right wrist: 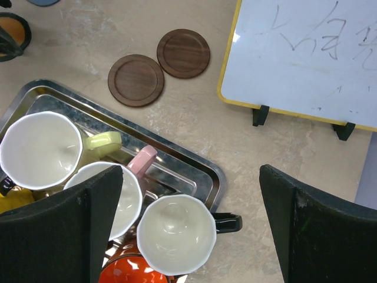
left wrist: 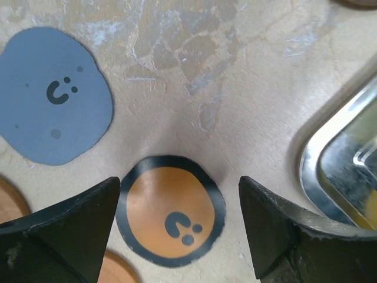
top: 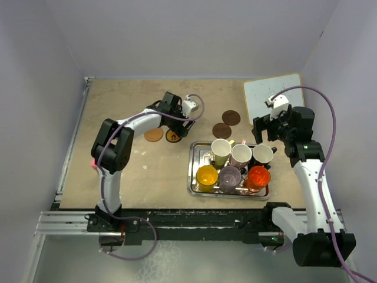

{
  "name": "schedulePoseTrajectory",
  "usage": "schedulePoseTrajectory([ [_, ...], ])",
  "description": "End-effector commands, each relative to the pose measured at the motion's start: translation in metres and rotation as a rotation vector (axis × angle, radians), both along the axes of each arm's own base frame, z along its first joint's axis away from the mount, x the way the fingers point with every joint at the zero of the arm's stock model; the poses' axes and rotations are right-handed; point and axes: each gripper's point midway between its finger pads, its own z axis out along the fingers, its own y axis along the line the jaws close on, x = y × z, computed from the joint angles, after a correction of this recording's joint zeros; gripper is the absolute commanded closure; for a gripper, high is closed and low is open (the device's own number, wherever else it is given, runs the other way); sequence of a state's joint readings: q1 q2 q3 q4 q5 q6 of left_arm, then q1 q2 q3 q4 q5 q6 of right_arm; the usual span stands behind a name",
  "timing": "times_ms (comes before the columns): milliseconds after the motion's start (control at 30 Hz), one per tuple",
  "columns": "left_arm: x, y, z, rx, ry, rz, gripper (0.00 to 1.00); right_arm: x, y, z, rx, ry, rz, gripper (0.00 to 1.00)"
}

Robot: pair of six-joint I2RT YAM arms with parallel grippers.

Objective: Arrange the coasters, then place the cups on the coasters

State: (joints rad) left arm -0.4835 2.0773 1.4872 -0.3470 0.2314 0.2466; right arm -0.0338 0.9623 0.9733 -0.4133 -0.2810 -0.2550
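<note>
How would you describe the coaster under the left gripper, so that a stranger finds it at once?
Find the steel tray, then look left across the table to the left gripper. Between its open fingers a round coaster lies flat on the table. It alone has an orange middle inside a black ring; the neighbours are an all-blue coaster and orange-brown ones.

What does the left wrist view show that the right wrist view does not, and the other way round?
Only the left wrist: edges of two orange-brown coasters, and the printed marks on the blue coaster and the black-ringed coaster. Only the right wrist: the cups and the whiteboard. Both: the steel tray, and the black-ringed coaster, though the right wrist catches only part of it.
</note>
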Motion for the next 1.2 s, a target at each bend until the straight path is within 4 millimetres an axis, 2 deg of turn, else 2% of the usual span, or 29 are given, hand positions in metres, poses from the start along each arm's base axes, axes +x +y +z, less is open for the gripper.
schedulePoseTrajectory([
  [0, 0.012, -0.002, 0.066, -0.117, -0.137, -0.018, 0.2, 0.008, 0.004, 0.003, 0.006, -0.008, 0.031, 0.0],
  [167, 0.01, 0.016, 0.09, -0.153, -0.193, -0.012, 0.18, 0.026, 0.01, 0.004, -0.003, 0.045, 0.051, 0.0],
  [367, 0.005, 0.036, 0.111, -0.165, -0.258, 0.008, 0.17, 0.062, 0.03, -0.007, -0.054, 0.099, 0.084, 0.0],
  [567, -0.001, 0.047, 0.123, -0.16, -0.312, 0.022, 0.16, 0.089, 0.066, -0.039, -0.101, 0.218, 0.17, 0.0],
  [800, -0.007, 0.057, 0.129, -0.131, -0.352, 0.034, 0.16, 0.11, 0.102, -0.073, -0.16, 0.29, 0.248, 0.0],
  [1067, -0.019, 0.069, 0.142, -0.093, -0.374, 0.038, 0.16, 0.129, 0.102, -0.109, -0.22, 0.368, 0.196, 0.01],
  [1100, -0.021, 0.07, 0.143, -0.093, -0.377, 0.039, 0.16, 0.127, 0.103, -0.118, -0.213, 0.408, 0.197, 0.02],
  [1167, -0.023, 0.071, 0.147, -0.098, -0.385, 0.038, 0.16, 0.129, 0.109, -0.125, -0.174, 0.45, 0.177, 0.03],
])
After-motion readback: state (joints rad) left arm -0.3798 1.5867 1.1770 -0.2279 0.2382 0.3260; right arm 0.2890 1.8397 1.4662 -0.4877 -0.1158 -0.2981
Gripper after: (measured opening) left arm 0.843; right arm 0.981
